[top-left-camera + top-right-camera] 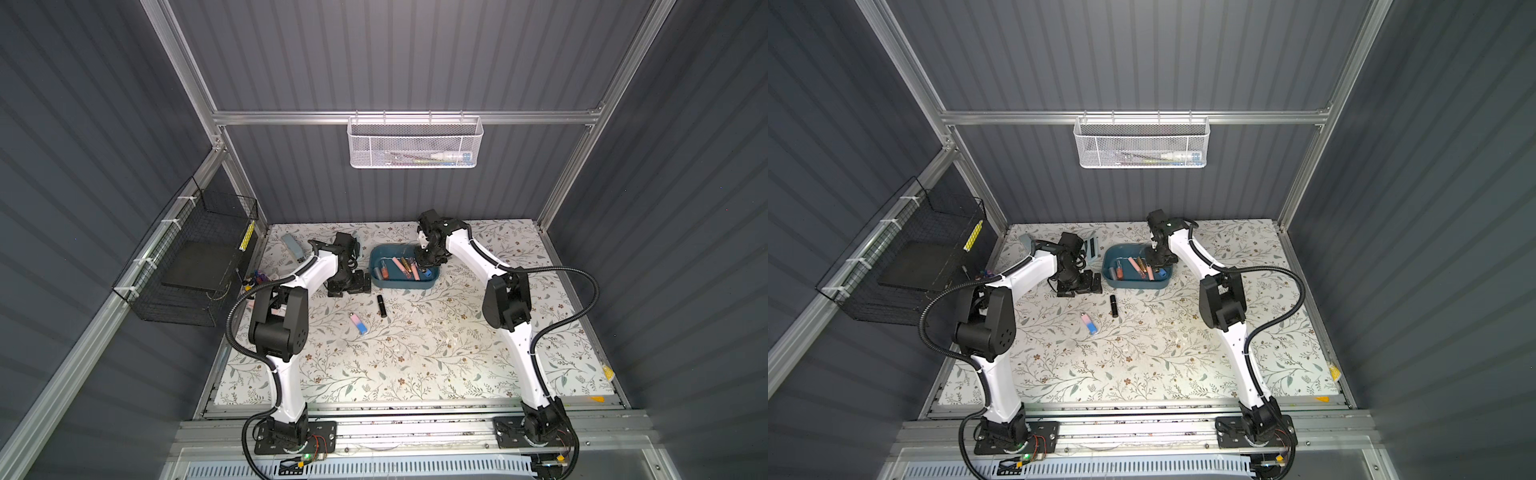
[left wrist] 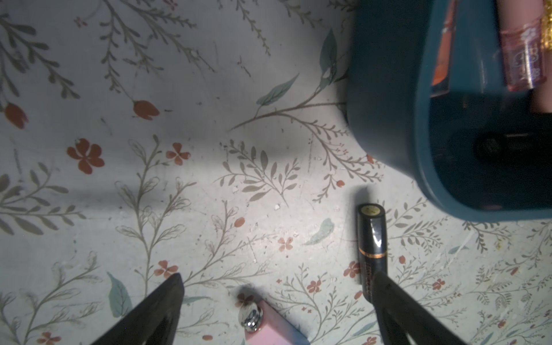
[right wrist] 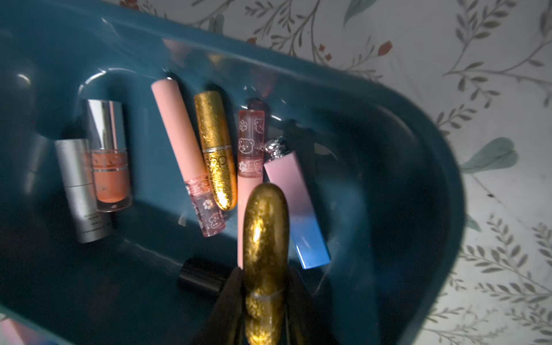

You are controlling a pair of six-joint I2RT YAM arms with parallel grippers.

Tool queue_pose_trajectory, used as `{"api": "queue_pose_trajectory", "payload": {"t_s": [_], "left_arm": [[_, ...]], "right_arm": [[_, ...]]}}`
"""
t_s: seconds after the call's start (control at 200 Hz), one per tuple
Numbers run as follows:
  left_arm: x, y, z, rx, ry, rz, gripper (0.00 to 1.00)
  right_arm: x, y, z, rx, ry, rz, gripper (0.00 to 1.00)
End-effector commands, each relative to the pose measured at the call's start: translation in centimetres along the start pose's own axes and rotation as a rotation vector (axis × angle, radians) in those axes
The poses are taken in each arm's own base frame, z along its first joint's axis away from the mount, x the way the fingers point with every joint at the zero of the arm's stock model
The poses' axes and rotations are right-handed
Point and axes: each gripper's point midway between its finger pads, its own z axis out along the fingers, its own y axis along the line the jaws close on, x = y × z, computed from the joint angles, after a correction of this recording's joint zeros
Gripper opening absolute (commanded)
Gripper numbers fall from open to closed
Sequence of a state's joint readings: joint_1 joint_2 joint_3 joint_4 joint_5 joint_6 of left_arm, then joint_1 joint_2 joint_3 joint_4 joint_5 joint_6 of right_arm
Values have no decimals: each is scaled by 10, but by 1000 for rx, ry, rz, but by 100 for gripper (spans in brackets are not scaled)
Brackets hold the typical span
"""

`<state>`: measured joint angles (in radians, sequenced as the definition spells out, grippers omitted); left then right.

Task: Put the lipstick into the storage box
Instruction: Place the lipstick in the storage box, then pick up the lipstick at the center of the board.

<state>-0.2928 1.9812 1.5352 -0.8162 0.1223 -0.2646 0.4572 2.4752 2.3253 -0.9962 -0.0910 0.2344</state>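
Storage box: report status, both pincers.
Right pincer shut on glittery gold lipstick tube, over shallow teal plastic storage box. Left pincer open, empty. Black lipstick tube on table. Nothing blocking.

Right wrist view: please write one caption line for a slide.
Right gripper holds a gold glitter lipstick over the teal storage box.

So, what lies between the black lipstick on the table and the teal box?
Nothing: only bare floral cloth separates the black lipstick from the box. The left wrist view shows it clearest; both top views agree.
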Motion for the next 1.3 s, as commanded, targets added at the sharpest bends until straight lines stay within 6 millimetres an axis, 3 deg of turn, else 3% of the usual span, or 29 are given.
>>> {"api": "queue_pose_trajectory", "payload": {"t_s": [0.0, 0.35, 0.52, 0.63, 0.751, 0.966, 1.126, 1.296], "left_arm": [[-3, -3, 2, 24, 18, 10, 98], [0, -4, 9, 35, 43, 5, 94], [0, -7, 6, 44, 41, -2, 92], [1, -11, 0, 46, 39, -4, 91], [2, -16, -5, 34, 46, -12, 92], [7, -47, -9, 46, 45, 12, 93], [18, -75, 1, 37, 64, 43, 93], [26, -85, 12, 51, 76, 6, 93]], "right_arm": [[6, -3, 10, -6, 26, -1, 27], [11, -11, 16, 11, 43, 5, 37], [11, -11, 5, 16, 35, 1, 39], [9, -11, -15, 22, 5, 0, 42], [4, -6, -46, -14, -31, 25, 55], [3, -12, -103, 26, -92, 27, 72], [23, -27, -133, 76, -110, 37, 74], [56, -41, -152, 83, -107, 86, 77]]}}
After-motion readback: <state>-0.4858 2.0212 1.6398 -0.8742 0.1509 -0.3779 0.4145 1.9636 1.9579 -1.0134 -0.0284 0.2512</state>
